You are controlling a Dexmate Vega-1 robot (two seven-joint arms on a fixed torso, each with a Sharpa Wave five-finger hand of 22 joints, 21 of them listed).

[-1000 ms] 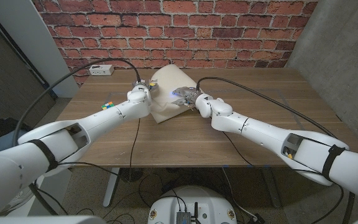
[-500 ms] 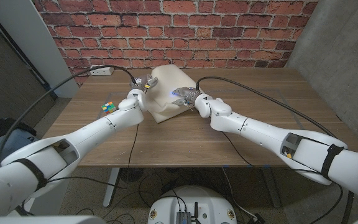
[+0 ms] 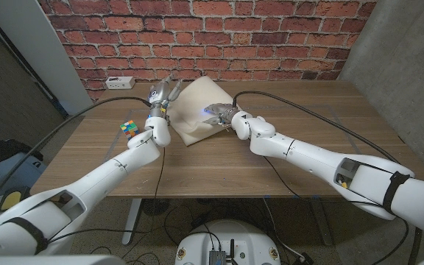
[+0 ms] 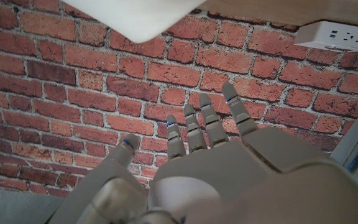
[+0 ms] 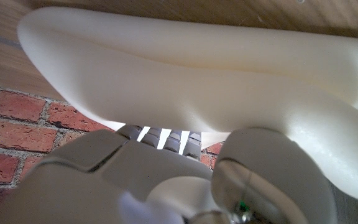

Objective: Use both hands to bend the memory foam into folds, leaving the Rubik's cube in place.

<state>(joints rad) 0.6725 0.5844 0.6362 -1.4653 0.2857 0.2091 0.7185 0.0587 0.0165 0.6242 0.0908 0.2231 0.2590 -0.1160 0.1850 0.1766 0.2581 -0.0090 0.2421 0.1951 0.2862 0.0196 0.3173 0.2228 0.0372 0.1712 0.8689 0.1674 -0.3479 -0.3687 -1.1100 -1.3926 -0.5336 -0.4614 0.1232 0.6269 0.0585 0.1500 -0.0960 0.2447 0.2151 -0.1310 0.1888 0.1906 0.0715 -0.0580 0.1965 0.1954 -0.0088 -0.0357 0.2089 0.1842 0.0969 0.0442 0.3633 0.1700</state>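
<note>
At table's far centre, right hand (image 3: pixel 219 114) grips memory foam (image 3: pixel 197 109) by its right edge; left hand (image 3: pixel 160 94), fingers spread and empty, hovers just left of it, Rubik's cube (image 3: pixel 129 126) further left.

Memory foam (image 3: pixel 201 107): soft, matt, smooth cream surface. Table (image 3: pixel 308 147): wood grain, satin finish. Wall (image 3: pixel 271 37): rough red brick. Right hand (image 3: pixel 219 114) and left hand (image 3: pixel 160 94): smooth grey plastic. Rubik's cube (image 3: pixel 128 126): glossy plastic.

no readable text, labels, or numbers
</note>
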